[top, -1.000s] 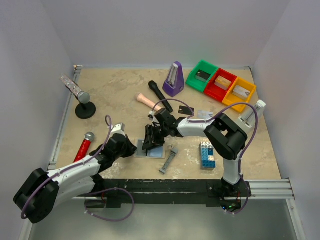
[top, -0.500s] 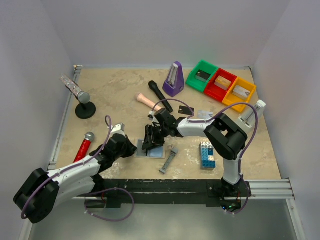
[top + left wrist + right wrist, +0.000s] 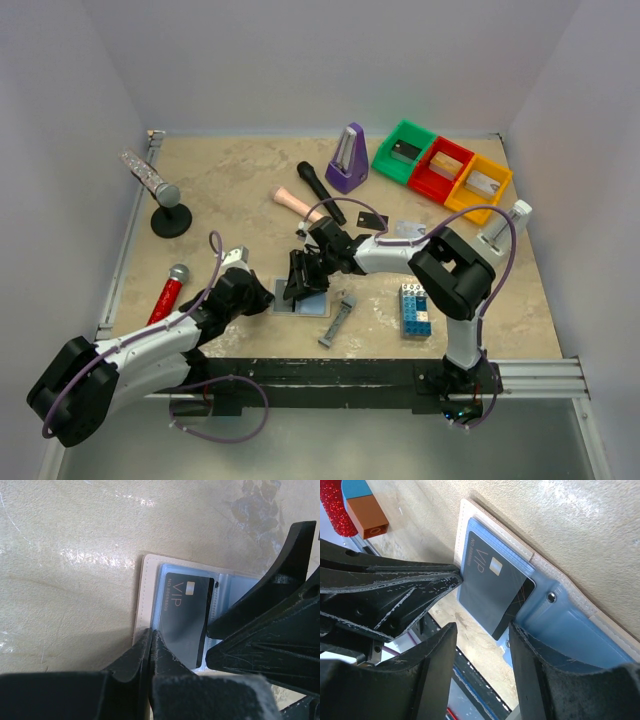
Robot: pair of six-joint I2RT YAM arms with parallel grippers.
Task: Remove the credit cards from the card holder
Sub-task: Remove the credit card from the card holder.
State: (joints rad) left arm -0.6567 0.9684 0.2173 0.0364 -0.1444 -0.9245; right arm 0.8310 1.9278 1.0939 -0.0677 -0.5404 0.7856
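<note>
Left arm lies low from its near-left base, stretched forward and to the right. Left pincer (image 3: 258,290) is fully closed, tips set down on the left edge of the card holder (image 3: 312,304); cannot tell whether they pinch anything. Right arm is folded at the elbow, forearm running leftward, wrist tipped down. Right pincer (image 3: 300,282) hangs over the holder, jaws about half apart, gripping nothing.

Holder lies open and flat on the surface (image 3: 230,200) near the front edge, long axis left-right.

Top view: holder's contents partly hidden under the right pincer. Wrist views show a black VIP card (image 3: 492,592) on the blue sleeve, its long axis parallel to the holder's pale end edging
</note>
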